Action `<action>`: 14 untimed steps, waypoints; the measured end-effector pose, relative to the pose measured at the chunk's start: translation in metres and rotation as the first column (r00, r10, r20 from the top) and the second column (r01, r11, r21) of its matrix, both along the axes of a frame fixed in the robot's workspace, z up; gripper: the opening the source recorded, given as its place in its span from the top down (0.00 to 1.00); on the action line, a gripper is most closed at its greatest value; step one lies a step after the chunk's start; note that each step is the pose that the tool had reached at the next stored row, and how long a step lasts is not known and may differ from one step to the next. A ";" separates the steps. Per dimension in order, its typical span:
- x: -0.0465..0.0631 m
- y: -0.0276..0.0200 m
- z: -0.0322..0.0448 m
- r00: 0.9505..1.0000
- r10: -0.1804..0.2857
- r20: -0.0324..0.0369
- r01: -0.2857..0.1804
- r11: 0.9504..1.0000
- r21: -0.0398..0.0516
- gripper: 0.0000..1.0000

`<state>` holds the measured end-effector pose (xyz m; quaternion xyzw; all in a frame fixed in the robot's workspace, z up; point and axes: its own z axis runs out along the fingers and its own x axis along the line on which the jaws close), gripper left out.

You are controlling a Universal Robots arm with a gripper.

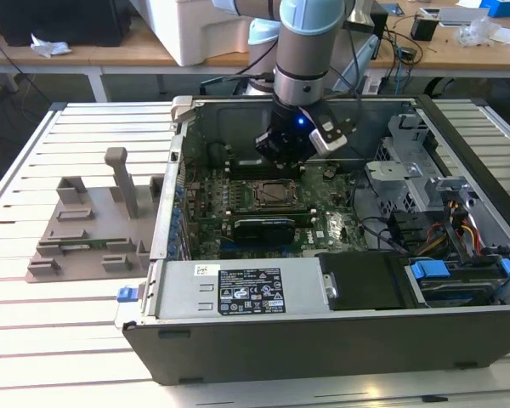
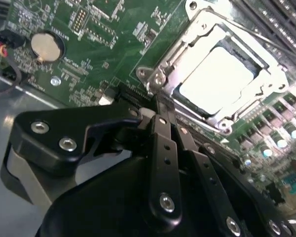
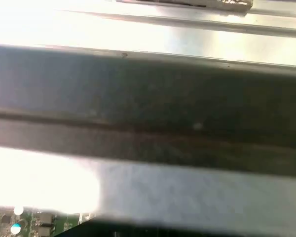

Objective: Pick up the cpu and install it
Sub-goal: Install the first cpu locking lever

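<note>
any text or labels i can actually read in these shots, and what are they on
None can be read.
Black label on the grey power supply in the computer case: white print and symbols, too small to read.
Small white sticker beside it: blurred.
Motherboard in the second wrist view: pale markings near the coin battery, too blurred to read.
Cpu in its socket: glare, no print visible.

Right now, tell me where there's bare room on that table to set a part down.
Free: the slatted table in front of the grey fixture. Crowded: inside the case, where the gripper hangs over the motherboard beside the cpu in its socket.
</note>
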<state>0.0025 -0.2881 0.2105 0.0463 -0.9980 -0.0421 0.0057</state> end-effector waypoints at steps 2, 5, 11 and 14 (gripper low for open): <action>0.000 -0.0012 0.0018 1.000 0.000 0.001 0.000 1.000 -0.003 0.89; 0.000 -0.0062 0.0019 1.000 0.000 0.000 0.000 0.999 -0.051 0.89; 0.000 -0.0227 0.0018 1.000 0.000 0.000 0.000 0.995 -0.103 0.89; 0.000 -0.0269 0.0191 1.000 0.000 0.001 0.000 0.995 -0.103 0.89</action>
